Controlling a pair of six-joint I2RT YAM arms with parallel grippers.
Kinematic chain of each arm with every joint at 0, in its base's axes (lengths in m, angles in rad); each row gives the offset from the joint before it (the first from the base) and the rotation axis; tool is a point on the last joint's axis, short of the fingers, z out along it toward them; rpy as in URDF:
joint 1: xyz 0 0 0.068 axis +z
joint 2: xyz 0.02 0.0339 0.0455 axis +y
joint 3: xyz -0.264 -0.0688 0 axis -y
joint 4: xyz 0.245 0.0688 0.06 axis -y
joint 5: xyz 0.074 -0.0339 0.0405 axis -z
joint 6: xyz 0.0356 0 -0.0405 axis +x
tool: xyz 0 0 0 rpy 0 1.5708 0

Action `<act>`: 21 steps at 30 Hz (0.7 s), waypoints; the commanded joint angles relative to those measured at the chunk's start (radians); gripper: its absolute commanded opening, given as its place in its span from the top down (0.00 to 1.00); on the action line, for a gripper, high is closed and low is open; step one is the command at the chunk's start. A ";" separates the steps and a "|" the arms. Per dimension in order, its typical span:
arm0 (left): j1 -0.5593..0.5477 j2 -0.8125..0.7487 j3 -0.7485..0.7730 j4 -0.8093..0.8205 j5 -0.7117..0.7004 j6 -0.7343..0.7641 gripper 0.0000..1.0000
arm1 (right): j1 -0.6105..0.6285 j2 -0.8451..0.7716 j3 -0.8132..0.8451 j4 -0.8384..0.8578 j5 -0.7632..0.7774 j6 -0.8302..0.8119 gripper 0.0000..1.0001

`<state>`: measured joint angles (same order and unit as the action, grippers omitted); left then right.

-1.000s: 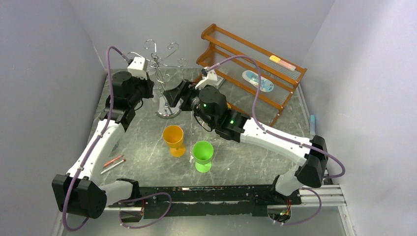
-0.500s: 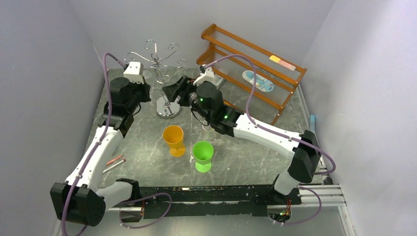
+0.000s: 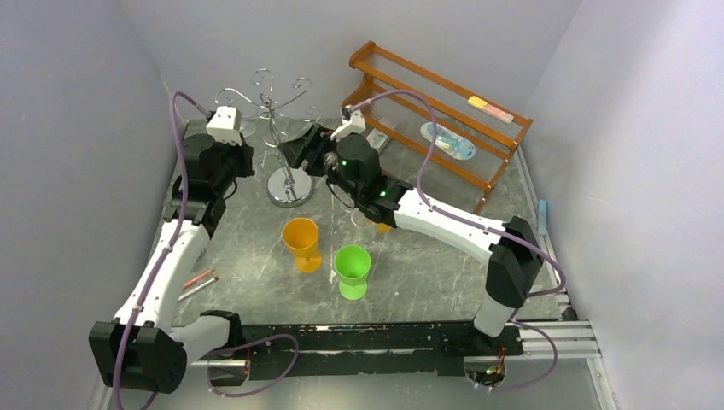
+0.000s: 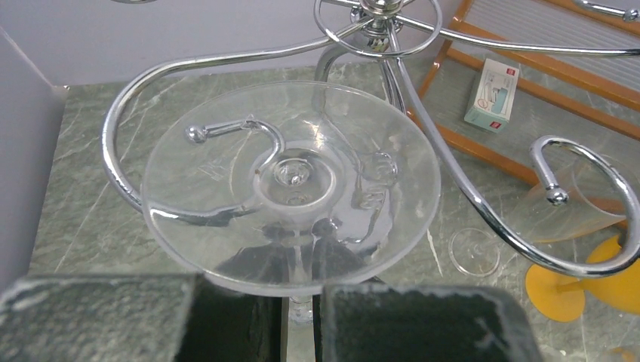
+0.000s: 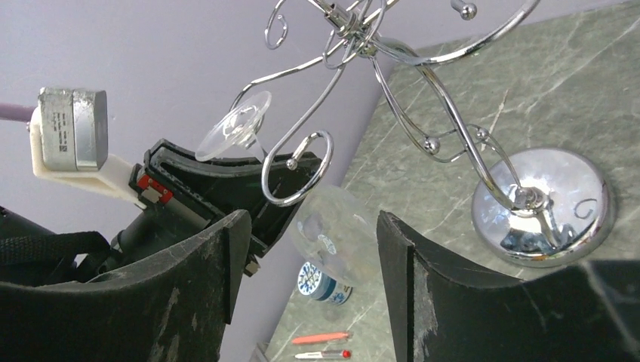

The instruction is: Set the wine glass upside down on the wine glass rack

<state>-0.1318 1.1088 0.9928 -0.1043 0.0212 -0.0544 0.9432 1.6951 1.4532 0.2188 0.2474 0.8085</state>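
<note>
Draws in on the wine glass rack (image 3: 289, 184) from both sides: left hand (image 4: 300, 305) clamped on the stem of the inverted wine glass (image 4: 290, 181) at a scroll arm (image 4: 226, 56), right hand (image 5: 311, 226) apart, empty; hanging judged near.

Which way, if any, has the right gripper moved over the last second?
Yes. The right gripper has moved away from the arm bases, toward the back wall, and slightly left, judged against the brown wooden shelf.
</note>
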 commanded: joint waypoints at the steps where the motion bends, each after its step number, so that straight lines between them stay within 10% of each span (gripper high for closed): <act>1: 0.036 -0.030 0.004 -0.006 0.076 0.061 0.95 | -0.009 0.043 0.050 0.022 -0.034 -0.001 0.36; 12: 0.111 -0.008 0.055 -0.071 0.384 0.208 0.95 | -0.042 0.088 0.051 0.034 -0.060 0.031 0.57; 21: 0.173 -0.032 0.017 -0.004 0.328 0.179 0.95 | -0.058 0.102 0.054 0.016 -0.073 0.063 0.63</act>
<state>-0.0017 1.1038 1.0073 -0.1780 0.3527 0.1322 0.9104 1.7653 1.4887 0.2653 0.1448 0.8543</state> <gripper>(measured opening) 0.137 0.382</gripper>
